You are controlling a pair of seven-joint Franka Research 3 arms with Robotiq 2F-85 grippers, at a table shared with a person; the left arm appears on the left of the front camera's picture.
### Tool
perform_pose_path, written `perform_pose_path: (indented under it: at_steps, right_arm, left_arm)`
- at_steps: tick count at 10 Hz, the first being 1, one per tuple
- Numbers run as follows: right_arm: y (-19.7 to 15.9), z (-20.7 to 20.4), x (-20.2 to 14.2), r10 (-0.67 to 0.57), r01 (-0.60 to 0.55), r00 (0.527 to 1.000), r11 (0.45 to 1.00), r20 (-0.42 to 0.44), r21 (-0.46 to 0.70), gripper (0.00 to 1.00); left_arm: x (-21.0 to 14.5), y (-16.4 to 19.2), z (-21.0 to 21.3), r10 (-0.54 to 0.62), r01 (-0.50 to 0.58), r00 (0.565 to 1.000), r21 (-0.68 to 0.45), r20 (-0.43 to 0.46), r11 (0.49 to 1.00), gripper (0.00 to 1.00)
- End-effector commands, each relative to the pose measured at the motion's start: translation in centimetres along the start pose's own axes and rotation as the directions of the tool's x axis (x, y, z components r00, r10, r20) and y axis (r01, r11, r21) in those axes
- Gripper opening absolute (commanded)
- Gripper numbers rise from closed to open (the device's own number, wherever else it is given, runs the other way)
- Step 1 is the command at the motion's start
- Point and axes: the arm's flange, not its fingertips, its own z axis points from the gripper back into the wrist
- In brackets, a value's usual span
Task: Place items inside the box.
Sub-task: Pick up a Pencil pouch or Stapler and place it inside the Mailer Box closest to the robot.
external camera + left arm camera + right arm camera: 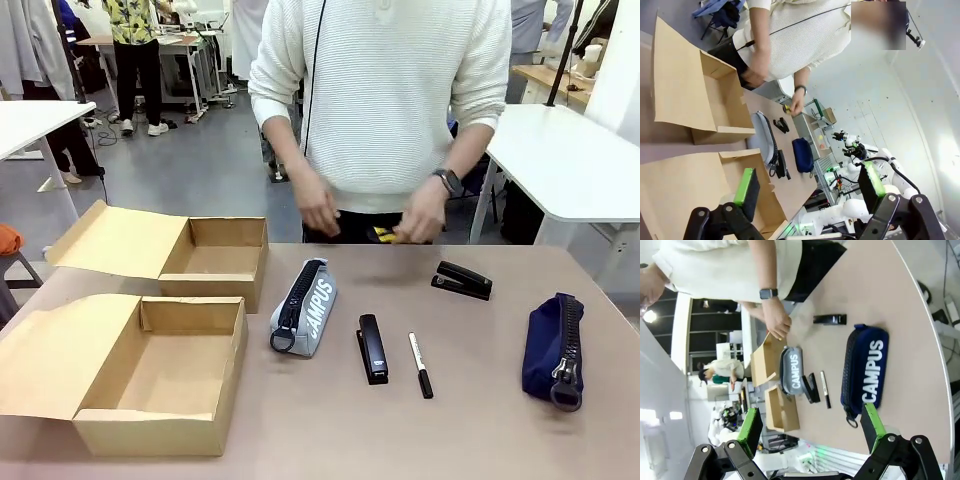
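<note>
Left wrist view: left gripper jaws spread wide, gripping nothing; right gripper same. Front view, tan table: open box at 8 o'clock, grey pencil case, stapler and pen side by side mid-table, navy case at 3 o'clock, person at 12. Right wrist view catches the navy case's white CAMPUS lettering.

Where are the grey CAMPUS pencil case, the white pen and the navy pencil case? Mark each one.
grey pencil case (318,306): front view, on its lettered grey side.
white pen (416,352): front view, middle of the white barrel.
navy pencil case (543,345): front view, on the blue fabric beside the zip.
</note>
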Motion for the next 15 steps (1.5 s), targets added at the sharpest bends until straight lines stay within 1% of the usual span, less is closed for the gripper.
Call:
perform_pose_path:
  at_steps: [1, 2, 3, 4, 5, 6, 7, 8, 10, 11, 12, 13, 14, 15]
  right_arm:
    - [2.6, -3.1, -2.2, 0.076, -0.076, 0.992, 0.997, 0.100, -0.006, 1.00]
    - [5.1, -6.3, -4.2, 0.155, -0.154, 0.986, 0.988, 0.067, -0.022, 1.00]
    - [7.1, -9.7, -6.6, 0.206, -0.206, 0.979, 0.978, -0.001, -0.034, 1.00]
    - [8.6, -13.5, -9.4, 0.261, -0.261, 0.965, 0.964, -0.008, -0.054, 1.00]
    - [9.8, -17.7, -13.3, 0.348, -0.352, 0.934, 0.934, -0.076, -0.052, 1.00]
    - [10.5, -20.8, -16.6, 0.400, -0.408, 0.909, 0.912, -0.120, -0.053, 1.00]
    - [11.3, -22.9, -19.0, 0.396, -0.401, 0.911, 0.916, -0.111, -0.019, 1.00]
    - [12.6, -16.0, -9.4, 0.351, -0.359, 0.928, 0.932, -0.125, -0.054, 1.00]
    - [12.6, -16.0, -9.4, 0.351, -0.359, 0.928, 0.932, -0.125, -0.054, 1.00]
    - [14.5, -18.6, -10.7, 0.381, -0.391, 0.913, 0.919, -0.150, -0.050, 1.00]
    - [14.0, -18.8, -11.3, 0.372, -0.412, 0.893, 0.902, -0.252, -0.131, 1.00]
    - [16.1, -23.3, -13.6, 0.413, -0.495, 0.832, 0.854, -0.369, -0.162, 1.00]
    - [18.3, -27.9, -15.3, 0.411, -0.527, 0.794, 0.832, -0.447, -0.170, 1.00]
    - [20.7, -32.8, -17.7, 0.404, -0.537, 0.779, 0.825, -0.479, -0.177, 1.00]
  left_arm:
    - [0.1, -0.1, -0.1, -0.023, 0.024, 1.000, -0.019, 0.013, 1.000, 1.00]
    - [0.1, -0.1, -0.1, -0.023, 0.024, 1.000, -0.019, 0.013, 1.000, 1.00]
    - [0.1, -0.1, -0.1, -0.023, 0.024, 1.000, -0.019, 0.013, 1.000, 1.00]
    - [0.1, -0.1, -0.1, -0.023, 0.024, 1.000, -0.019, 0.013, 1.000, 1.00]
    - [0.1, -0.1, -0.1, -0.023, 0.024, 1.000, -0.019, 0.013, 1.000, 1.00]
    - [0.1, -0.1, -0.1, -0.023, 0.024, 1.000, -0.019, 0.013, 1.000, 1.00]
    - [0.1, -0.1, -0.1, -0.023, 0.024, 1.000, -0.019, 0.013, 1.000, 1.00]
    - [0.1, -0.1, -0.1, -0.023, 0.024, 1.000, -0.019, 0.013, 1.000, 1.00]
    - [0.1, -0.1, -0.1, -0.023, 0.024, 1.000, -0.019, 0.013, 1.000, 1.00]
    - [0.1, -0.1, -0.1, -0.023, 0.024, 1.000, -0.019, 0.013, 1.000, 1.00]
    - [0.1, -0.1, -0.1, -0.023, 0.024, 1.000, -0.019, 0.013, 1.000, 1.00]
    - [0.1, -0.1, -0.1, -0.023, 0.024, 1.000, -0.019, 0.013, 1.000, 1.00]
    - [0.1, -0.1, -0.1, -0.023, 0.024, 1.000, -0.019, 0.013, 1.000, 1.00]
    - [0.1, -0.1, -0.1, -0.023, 0.024, 1.000, -0.019, 0.013, 1.000, 1.00]
